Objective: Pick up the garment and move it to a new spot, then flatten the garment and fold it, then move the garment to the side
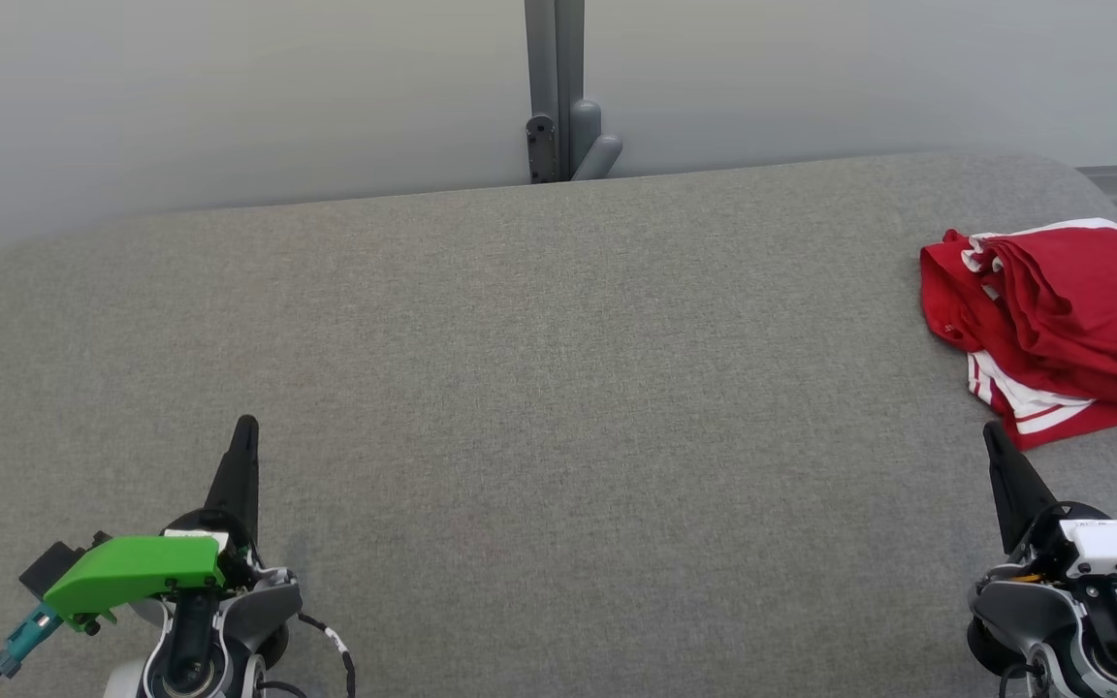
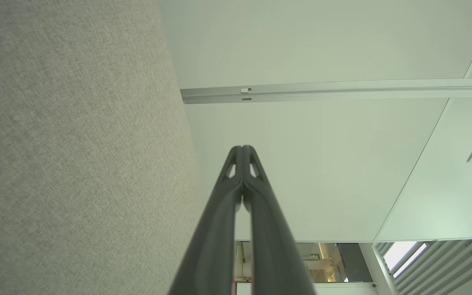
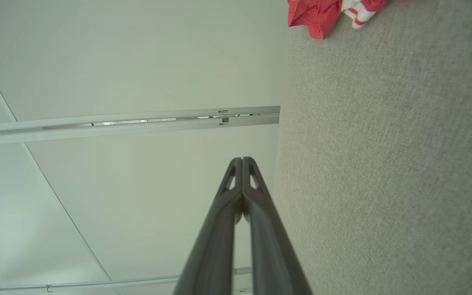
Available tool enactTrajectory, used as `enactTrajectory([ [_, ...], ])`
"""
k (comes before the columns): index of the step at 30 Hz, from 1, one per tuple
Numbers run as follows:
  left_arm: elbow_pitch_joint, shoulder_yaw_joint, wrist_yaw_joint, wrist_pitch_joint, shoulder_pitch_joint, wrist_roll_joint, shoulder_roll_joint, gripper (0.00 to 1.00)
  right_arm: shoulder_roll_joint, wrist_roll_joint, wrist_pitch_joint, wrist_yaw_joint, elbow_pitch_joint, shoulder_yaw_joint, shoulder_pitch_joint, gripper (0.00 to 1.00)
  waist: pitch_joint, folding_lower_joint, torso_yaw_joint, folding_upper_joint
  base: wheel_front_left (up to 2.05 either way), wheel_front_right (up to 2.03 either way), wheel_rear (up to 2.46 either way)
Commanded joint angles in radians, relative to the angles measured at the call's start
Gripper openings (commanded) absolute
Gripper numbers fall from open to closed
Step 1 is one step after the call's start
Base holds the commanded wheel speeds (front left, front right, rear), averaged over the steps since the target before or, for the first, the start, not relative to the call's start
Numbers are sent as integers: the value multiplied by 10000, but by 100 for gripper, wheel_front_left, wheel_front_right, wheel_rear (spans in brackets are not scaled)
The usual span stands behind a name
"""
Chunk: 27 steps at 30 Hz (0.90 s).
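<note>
So over on the left, the left gripper (image 1: pixel 246 427) sits low near the front edge of the grey fabric surface (image 1: pixel 558 388). Its two dark fingers are pressed flat together into one thin spike pointing away from the robot. The left wrist view backs that up: the tips meet, with just a sliver of light showing lower down between the shanks, so it's pinched tight on itself. Mounted behind it is a bright green plastic piece (image 1: pixel 137 570) with a little teal plug (image 1: pixel 23 635) hanging off its far left end, plus a black cable (image 1: pixel 331 640) looping by the wrist. Moving across, the middle of the surface is plain grey weave. At its back edge a grey post (image 1: pixel 554 87) runs up between two pale wall panels (image 1: pixel 229 97), with a small rounded bracket (image 1: pixel 597 145) at its foot. Further right is the garment (image 1: pixel 1063 320): red with white stripes, bunched in a rumpled heap by the far right edge of the surface and partly cut off by the frame. In the right wrist view it peeks in at the top, well ahead of the fingertips. Last, at the lower right, the right gripper (image 1: pixel 993 431) has its fingers closed tight against each other too. Its tip points up toward the near edge of the garment, close but not touching, with a strip of grey fabric between them.
</note>
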Motion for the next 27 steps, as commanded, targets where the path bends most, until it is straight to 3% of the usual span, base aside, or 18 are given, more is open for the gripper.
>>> enactTrajectory([
  [1,2,30,-49,27,-124,-52,37,0,-2,0,24,4,15,-26,-97,0,0,0,0,0,0,0,0],
  [27,1,30,-49,26,-124,-50,37,0,-3,7,19,4,15,-19,-96,0,0,0,0,0,0,0,0],
])
